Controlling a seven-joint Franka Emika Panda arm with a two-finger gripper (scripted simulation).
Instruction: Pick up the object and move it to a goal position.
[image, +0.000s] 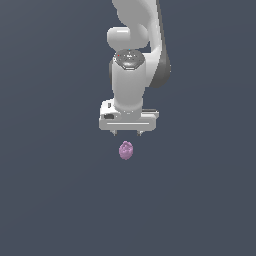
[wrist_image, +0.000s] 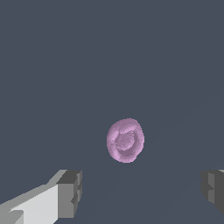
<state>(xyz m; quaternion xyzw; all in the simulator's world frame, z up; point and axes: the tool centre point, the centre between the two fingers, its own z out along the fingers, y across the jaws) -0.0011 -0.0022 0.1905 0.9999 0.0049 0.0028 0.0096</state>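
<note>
Exterior view: white Panda arm (image: 131, 65) hangs straight down over a flat dark grey-blue floor (image: 50, 200), wrist vertical, broad white hand body square to the camera. The gripper (image: 127, 133) shows only two short dark fingertips (image: 115, 133) poking out under the hand, set well apart with open space between them. The object (image: 126, 150), a small pinkish-purple lumpy blob, sits just below the gripper, about midway under the two tips and much narrower than the hand body. A visible gap separates the tips from the blob; no contact. It appears to rest on the floor, though no shadow confirms this. Wrist view: the object (wrist_image: 125, 140) sits near mid-frame, seen end-on as a rounded bumpy shape with ring-like ridges on its surface. Both fingers (wrist_image: 70, 192) of the gripper (wrist_image: 141, 190) enter at the frame edge, one with a white link and grey pad, the other only a grey pad cut by the border. They stand wide apart, and the object lies clear of both, nearer the line between them than to either pad. Nothing is held.
</note>
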